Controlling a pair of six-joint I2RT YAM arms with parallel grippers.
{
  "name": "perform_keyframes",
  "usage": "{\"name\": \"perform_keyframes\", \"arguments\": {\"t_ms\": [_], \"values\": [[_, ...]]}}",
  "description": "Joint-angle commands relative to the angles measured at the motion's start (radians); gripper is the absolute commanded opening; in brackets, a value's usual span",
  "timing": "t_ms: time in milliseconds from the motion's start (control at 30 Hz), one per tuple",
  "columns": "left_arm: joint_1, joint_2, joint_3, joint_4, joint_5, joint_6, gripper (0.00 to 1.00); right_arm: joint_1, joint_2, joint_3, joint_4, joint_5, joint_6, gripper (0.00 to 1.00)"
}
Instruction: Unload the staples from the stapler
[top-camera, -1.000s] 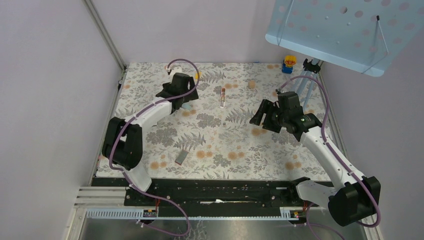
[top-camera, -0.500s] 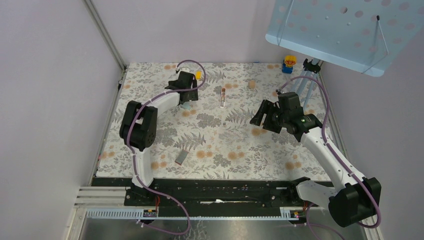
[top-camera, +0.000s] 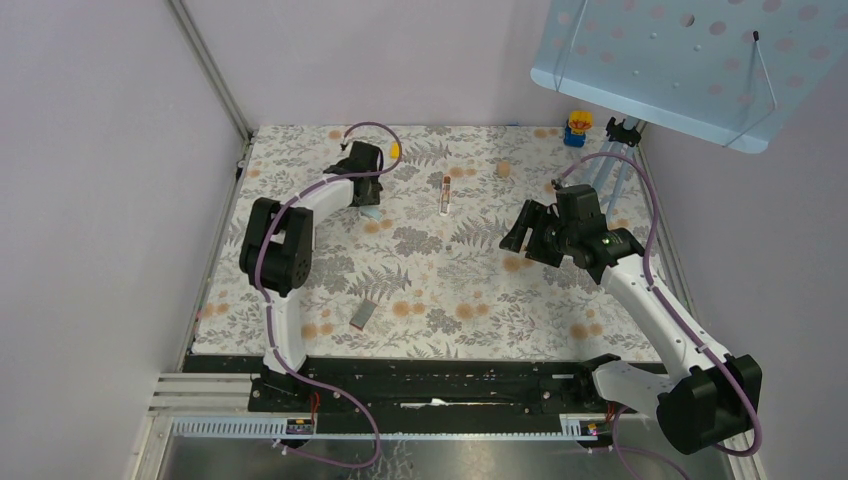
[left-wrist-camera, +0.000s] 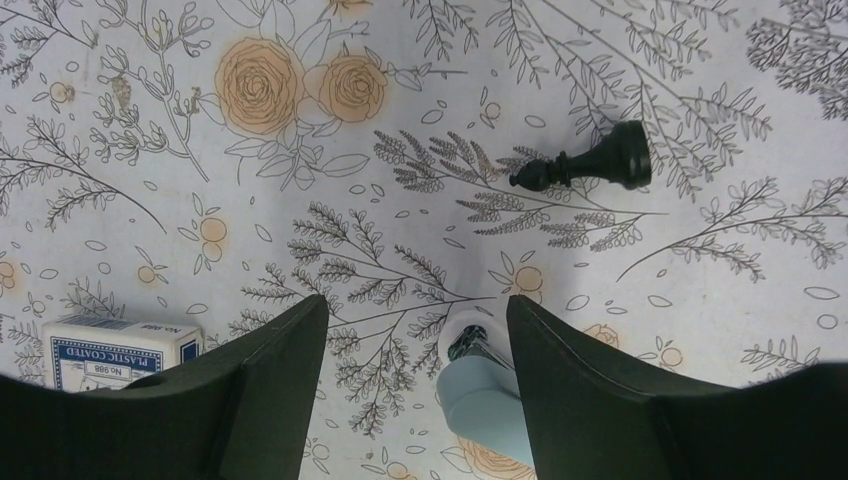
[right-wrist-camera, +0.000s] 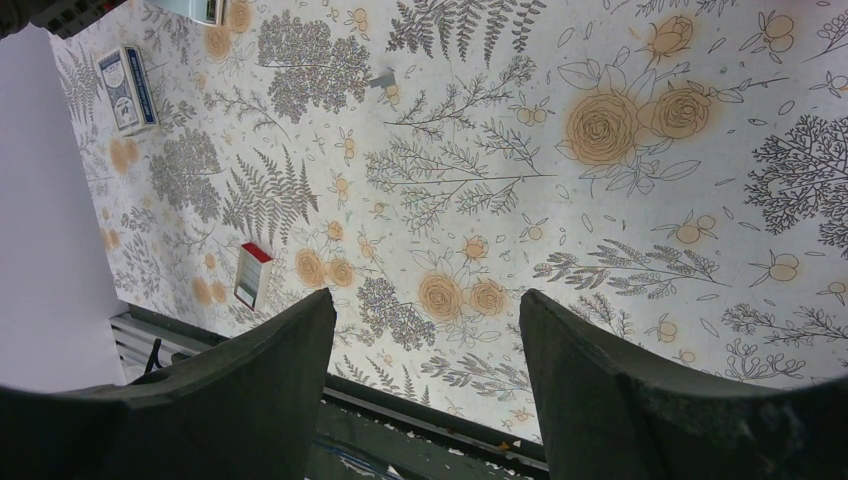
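Note:
A light blue stapler (left-wrist-camera: 482, 400) lies on the floral table at the back left, its white base and dark metal mouth showing. It also shows in the top view as the stapler (top-camera: 370, 212), just beyond the left wrist. My left gripper (left-wrist-camera: 415, 305) hangs over it, open, with the stapler against the inside of the right finger (left-wrist-camera: 580, 390) and a wide gap to the left finger. From above, the left gripper (top-camera: 366, 185) is mostly covered by its wrist. My right gripper (right-wrist-camera: 425, 295) is open and empty, and in the top view this right gripper (top-camera: 520, 230) hovers at mid-right. The staples are hidden.
A black chess piece (left-wrist-camera: 590, 165) lies beyond the stapler and a blue card box (left-wrist-camera: 120, 350) to its left. A small red-topped box (right-wrist-camera: 252, 275) sits near the front rail (right-wrist-camera: 420, 420). A narrow red-and-white stick (top-camera: 446, 195), a wooden block (top-camera: 504, 169) and a yellow toy (top-camera: 578, 128) lie further back.
My left arm has folded in toward the back left and brought the gripper down over the stapler, and its jaws have narrowed somewhat. The right arm has not moved.

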Motion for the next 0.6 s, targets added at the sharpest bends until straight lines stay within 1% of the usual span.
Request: {"name": "perform_keyframes", "arguments": {"t_ms": [0,300,567], "values": [[0.002,-0.021,-0.02,-0.036,-0.006,-0.017,0.69,-0.005,-0.012,-0.007,0.01,0.011,-0.02,0.75],[0.003,-0.076,-0.072,-0.103,-0.026,-0.023,0.66,-0.005,-0.011,-0.011,0.018,0.002,-0.022,0.75],[0.003,-0.094,-0.077,-0.107,-0.011,-0.026,0.66,-0.005,-0.018,-0.017,0.017,0.001,-0.022,0.75]]}}
